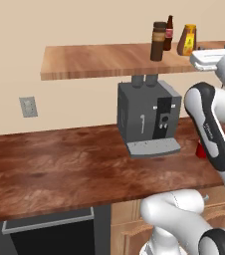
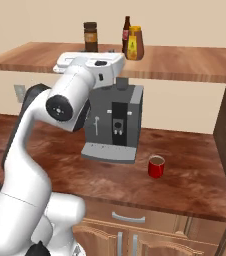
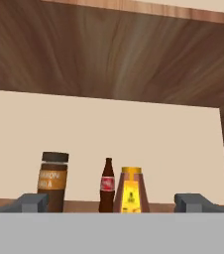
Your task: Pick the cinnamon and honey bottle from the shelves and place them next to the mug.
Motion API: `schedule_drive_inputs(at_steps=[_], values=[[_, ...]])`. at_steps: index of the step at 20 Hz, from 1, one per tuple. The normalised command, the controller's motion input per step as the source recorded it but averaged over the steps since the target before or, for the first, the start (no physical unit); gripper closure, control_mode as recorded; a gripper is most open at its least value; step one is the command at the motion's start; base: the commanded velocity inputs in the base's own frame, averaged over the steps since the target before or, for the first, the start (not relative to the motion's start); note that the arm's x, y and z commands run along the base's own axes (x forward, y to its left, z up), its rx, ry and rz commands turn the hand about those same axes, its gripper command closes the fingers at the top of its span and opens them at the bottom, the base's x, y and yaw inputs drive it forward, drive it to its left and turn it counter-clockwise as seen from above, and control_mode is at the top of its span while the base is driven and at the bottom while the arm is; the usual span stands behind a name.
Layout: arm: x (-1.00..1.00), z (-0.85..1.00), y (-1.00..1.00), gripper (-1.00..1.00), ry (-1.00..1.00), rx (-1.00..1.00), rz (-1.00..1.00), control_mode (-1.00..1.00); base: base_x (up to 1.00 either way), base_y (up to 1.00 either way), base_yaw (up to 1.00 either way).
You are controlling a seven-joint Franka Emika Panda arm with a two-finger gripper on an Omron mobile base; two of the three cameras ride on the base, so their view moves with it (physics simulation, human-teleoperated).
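Gripper (image 3: 114, 202): jaws wide apart, empty, facing shelf items.
Cinnamon (image 3: 53, 181): upright on shelves (image 1: 94, 60).
Honey bottle (image 3: 132, 191): upright, beside slim bottle (image 3: 107, 185).
Mug (image 2: 156, 166): on counter (image 2: 185, 185).

Grained reddish wooden shelves (image 1: 94, 60); glossy red mug (image 2: 156, 166); polished wood counter (image 1: 59, 169).

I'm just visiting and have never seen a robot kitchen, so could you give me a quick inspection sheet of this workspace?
Surface: brown counter, bare wood at its left.
Job's things: cinnamon and honey bottle upright on the shelf; red mug on the counter, right of the coffee machine.
Clutter: slim brown bottle between cinnamon and honey.
Grippers: gripper open, empty, at shelf height facing the bottles.
Cables: nothing seen.
Surroundings: wall outlet, cabinets below.
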Motion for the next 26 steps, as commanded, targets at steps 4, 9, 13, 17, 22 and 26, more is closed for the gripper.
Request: schedule_drive_inputs(at_steps=[4,9,13,17,22,26], values=[[0.04,0.00,-0.02,-1.00,0.00,0.00,0.00,-1.00,0.00,0.00,0.00],[0.31,0.00,0.00,-1.00,0.04,0.00,0.00,-1.00,0.00,0.00,0.00],[0.45,0.02,0.00,-1.00,0.08,0.00,0.00,-1.00,0.00,0.00,0.00],[0.05,0.00,0.00,-1.00,0.01,0.00,0.00,-1.00,0.00,0.00,0.00],[0.07,0.09,-0.09,-1.00,0.00,0.00,0.00,-1.00,0.00,0.00,0.00],[0.12,0.12,-0.06,-1.00,0.00,0.00,0.00,-1.00,0.00,0.00,0.00]])
